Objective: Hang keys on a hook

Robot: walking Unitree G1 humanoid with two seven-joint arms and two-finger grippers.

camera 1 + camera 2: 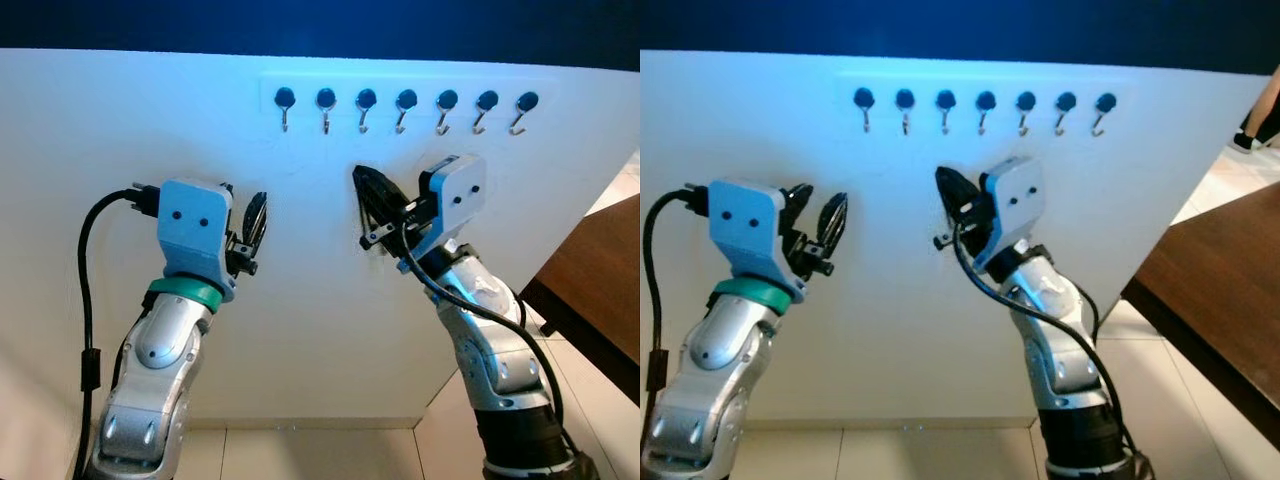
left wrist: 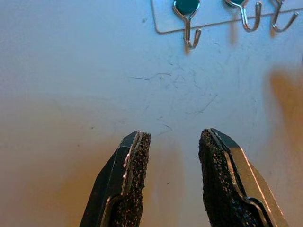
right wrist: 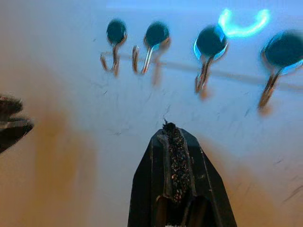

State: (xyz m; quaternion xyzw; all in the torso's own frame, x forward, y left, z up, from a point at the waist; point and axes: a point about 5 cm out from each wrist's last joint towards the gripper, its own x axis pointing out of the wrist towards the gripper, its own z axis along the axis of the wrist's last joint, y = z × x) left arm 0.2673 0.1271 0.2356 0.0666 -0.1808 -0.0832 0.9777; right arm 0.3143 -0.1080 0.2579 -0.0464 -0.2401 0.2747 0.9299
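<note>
Both your arms are raised toward the white wall panel [image 1: 300,330]. Your right gripper [image 1: 366,190] points up at about 11 o'clock, its two black fingers pressed together with nothing visible between them, tip just below the white rail of seven dark-capped metal hooks [image 1: 405,100]. From its wrist camera, the closed tip sits under the hooks [image 3: 203,52], roughly at 6 o'clock from them. Your left gripper [image 1: 258,215] is held lower, at about 8 o'clock from the rail, fingers [image 2: 135,165] parted and empty, facing bare wall below the leftmost hook [image 2: 188,19]. I cannot find the keys anywhere in these views. A dark wooden table [image 1: 600,270] stands at 3 o'clock.
</note>
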